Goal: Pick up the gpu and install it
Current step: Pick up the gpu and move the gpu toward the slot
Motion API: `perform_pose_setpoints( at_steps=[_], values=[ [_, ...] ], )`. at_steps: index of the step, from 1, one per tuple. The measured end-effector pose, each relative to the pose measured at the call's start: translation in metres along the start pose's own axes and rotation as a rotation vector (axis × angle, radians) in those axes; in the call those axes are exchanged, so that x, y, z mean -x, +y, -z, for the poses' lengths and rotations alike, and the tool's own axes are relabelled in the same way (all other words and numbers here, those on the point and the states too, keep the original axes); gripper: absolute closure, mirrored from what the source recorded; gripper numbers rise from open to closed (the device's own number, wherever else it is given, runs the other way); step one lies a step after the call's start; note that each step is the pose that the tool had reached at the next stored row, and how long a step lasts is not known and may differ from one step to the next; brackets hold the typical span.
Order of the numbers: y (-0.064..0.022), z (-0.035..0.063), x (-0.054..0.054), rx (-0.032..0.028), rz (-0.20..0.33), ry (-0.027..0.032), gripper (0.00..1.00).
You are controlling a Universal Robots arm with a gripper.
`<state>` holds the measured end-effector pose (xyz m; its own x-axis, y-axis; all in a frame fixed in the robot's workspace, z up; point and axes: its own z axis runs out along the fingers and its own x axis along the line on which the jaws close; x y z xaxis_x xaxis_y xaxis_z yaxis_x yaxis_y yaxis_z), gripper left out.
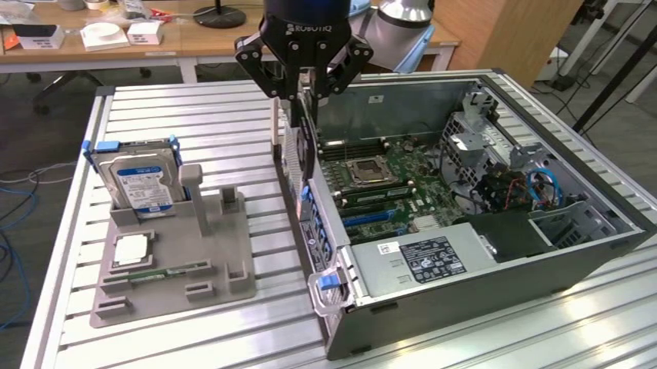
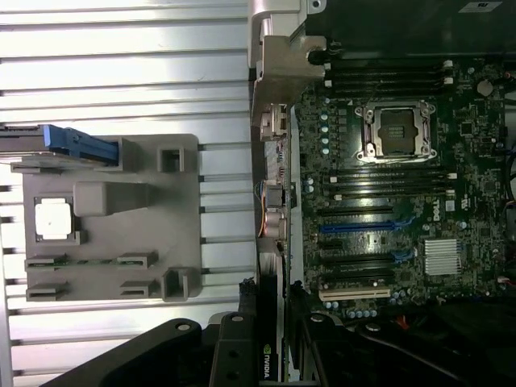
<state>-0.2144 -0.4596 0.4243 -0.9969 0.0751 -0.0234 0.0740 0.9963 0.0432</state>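
In the exterior view, the black end effector (image 1: 301, 91) is clamped on the thin, flat, near-black gpu (image 1: 298, 142) card, which hangs upright over the left wall of the open grey metal computer case (image 1: 575, 257). In the wrist view, the gpu (image 2: 266, 359) sits beside the dark green board (image 2: 403, 185). It looks light, stiff and breakable, so hold its edges.

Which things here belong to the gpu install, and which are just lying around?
In the job:
- gpu, clamped in the gripper
- open computer case
- motherboard

Lying about:
- hard drive
- processor chip
- RAM stick
- grey holder, which carries those three
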Motion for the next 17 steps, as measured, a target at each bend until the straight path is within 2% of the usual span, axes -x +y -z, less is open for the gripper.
perform_pose_setpoints(
  at_steps=[17],
  values=[
    [0.0005, -0.0002, 0.0075, 0.0, 0.0, -0.0001, 0.74]
  ],
)
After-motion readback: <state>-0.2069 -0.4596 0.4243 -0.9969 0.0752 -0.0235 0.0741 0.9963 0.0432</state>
